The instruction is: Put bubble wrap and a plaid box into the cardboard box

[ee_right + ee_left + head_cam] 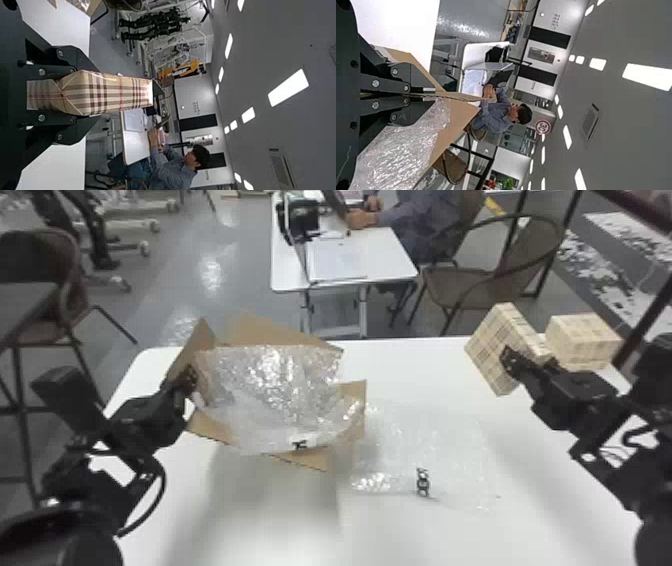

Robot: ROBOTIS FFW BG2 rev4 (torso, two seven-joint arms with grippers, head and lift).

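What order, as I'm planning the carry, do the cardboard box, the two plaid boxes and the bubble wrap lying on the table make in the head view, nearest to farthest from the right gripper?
1. Held plaid box, in the right gripper.
2. Second plaid box, far right.
3. Flat bubble wrap, middle.
4. Cardboard box, left side.

Cardboard box (267, 330) left, bubble wrap (280, 385) seemingly inside, plaid box (487, 350) right.

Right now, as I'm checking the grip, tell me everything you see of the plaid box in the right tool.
The plaid box is flat-sided, cream-beige with brown and thin red stripes. Its wrapping looks like glossy paper, folded at the end gripped by the right tool, whose fingers press opposite sides. It is held tilted near the far right of the white table.
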